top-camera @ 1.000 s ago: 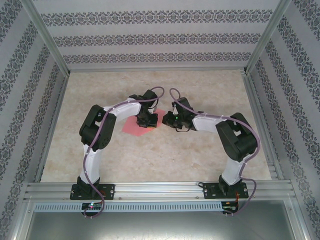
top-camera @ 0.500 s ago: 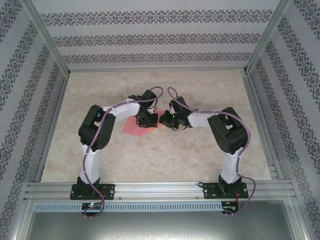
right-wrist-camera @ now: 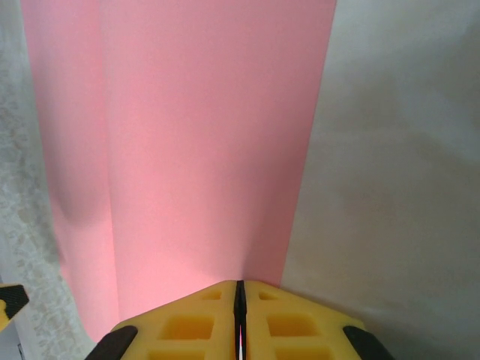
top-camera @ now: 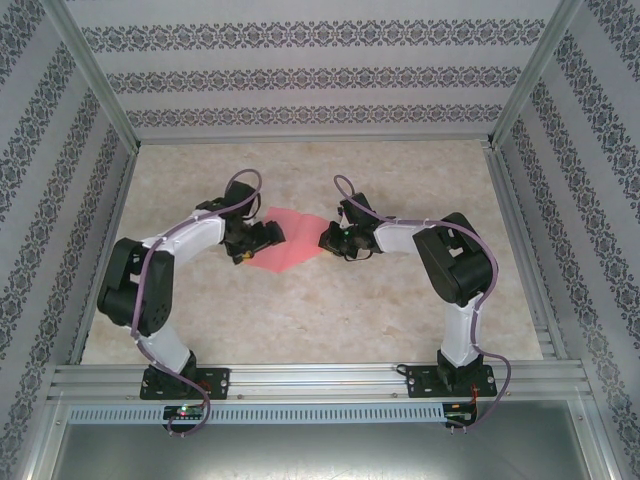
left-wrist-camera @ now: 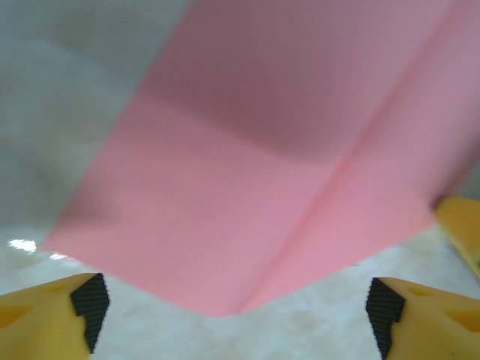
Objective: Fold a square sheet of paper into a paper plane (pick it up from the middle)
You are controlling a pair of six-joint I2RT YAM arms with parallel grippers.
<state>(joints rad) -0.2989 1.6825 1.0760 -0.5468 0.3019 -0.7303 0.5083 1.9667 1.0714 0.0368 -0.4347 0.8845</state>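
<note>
The beige marbled table (top-camera: 400,310) bears one task object: a thin salmon-pink square sheet of paper (top-camera: 295,250), lying near the table's centre, a little toward 12 o'clock. Both white-and-black arms reach inward to it. The left arm (top-camera: 150,270) comes from 7 o'clock and the right arm (top-camera: 450,260) from 5 o'clock, so the sheet is flanked on opposite sides.

The right gripper (top-camera: 325,239) meets the sheet at its 3 o'clock edge. In the right wrist view its yellow foam fingers (right-wrist-camera: 187,326) are pressed together with no gap, and the paper's edge (right-wrist-camera: 187,150) runs into the seam between them. It is pinching the sheet, probably to anchor that side and keep the paper from sliding while the other arm works.

The left gripper (top-camera: 272,236) sits over the sheet's 9 o'clock part. Its yellow, black-tipped fingers (left-wrist-camera: 45,311) stand wide apart and hold nothing. A corner of the sheet (left-wrist-camera: 225,225) points toward the gap between them.

A straight crease (left-wrist-camera: 337,180) runs from that corner toward 1 o'clock, so folding looks begun but far from a dart shape. The open jaws seem placed to take a fresh hold.
</note>
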